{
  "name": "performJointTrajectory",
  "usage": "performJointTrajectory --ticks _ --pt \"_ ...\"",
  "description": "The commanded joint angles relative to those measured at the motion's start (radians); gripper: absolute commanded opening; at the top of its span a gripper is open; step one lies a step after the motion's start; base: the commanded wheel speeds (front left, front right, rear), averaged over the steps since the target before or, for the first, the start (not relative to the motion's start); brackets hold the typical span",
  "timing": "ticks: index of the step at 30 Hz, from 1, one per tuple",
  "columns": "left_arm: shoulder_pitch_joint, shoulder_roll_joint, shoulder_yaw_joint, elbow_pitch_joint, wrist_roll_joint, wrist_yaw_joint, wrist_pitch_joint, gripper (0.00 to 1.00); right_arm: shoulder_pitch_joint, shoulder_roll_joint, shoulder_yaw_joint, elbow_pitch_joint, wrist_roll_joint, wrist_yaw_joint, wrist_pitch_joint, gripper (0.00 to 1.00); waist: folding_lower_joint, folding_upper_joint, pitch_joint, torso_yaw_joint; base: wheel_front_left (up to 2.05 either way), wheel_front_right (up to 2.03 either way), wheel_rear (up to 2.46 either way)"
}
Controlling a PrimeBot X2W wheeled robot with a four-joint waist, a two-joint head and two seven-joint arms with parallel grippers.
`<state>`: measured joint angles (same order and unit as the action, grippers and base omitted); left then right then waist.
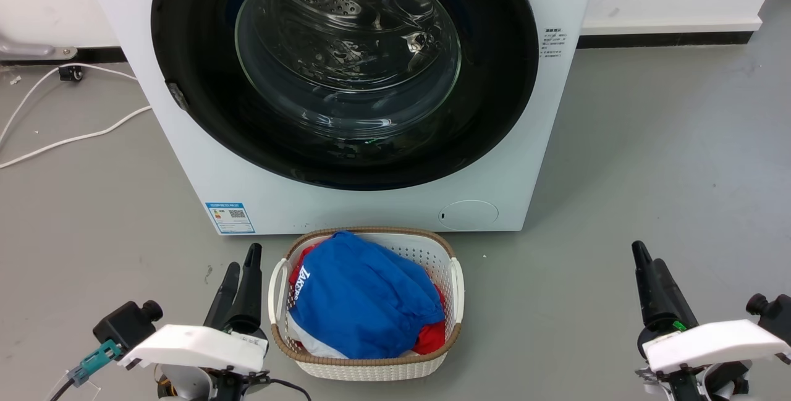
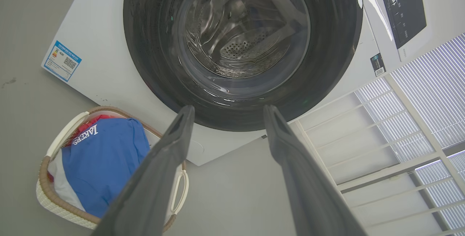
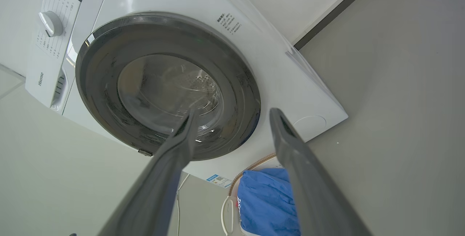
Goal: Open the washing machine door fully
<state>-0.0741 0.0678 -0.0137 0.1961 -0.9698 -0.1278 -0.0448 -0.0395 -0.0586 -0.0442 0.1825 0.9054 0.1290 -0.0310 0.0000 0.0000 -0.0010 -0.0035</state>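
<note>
The washing machine (image 1: 383, 206) is a white front-loader filling the upper middle of the head view. The washing machine door (image 1: 500, 98), a glossy black disc with a bulging glass window (image 1: 348, 49), lies flat against its front. A small metal piece (image 1: 177, 96) sits on the door's left rim. My left gripper (image 1: 244, 257) is low on the left, open and empty, well short of the machine. My right gripper (image 1: 649, 256) is low on the right, also open and empty. In the wrist views, each gripper (image 2: 229, 108) (image 3: 234, 111) points up at the door (image 2: 152, 65) (image 3: 239, 94) from a distance.
A white laundry basket (image 1: 364, 365) with a brown rim holds blue and red clothes (image 1: 358, 296). It stands on the grey floor right in front of the machine, between my arms. White cables (image 1: 62, 138) run over the floor at the left. A wall with a dark skirting (image 1: 667, 38) is behind.
</note>
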Motion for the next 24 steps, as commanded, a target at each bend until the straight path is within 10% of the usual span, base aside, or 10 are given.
performJointTrajectory --ticks 1,24 --pt "-0.020 0.010 -0.006 -0.013 0.041 -0.002 -0.011 1.00 -0.010 -0.001 0.006 -0.023 -0.051 0.001 -0.007 1.00 0.0000 0.0000 0.000 0.000 0.00 0.00 0.00" --pt "-0.023 0.041 -0.047 -0.020 0.380 0.000 -0.086 1.00 0.022 0.004 0.005 -0.098 -0.425 0.002 0.003 1.00 0.0000 0.0000 0.001 0.000 0.00 0.00 0.00"
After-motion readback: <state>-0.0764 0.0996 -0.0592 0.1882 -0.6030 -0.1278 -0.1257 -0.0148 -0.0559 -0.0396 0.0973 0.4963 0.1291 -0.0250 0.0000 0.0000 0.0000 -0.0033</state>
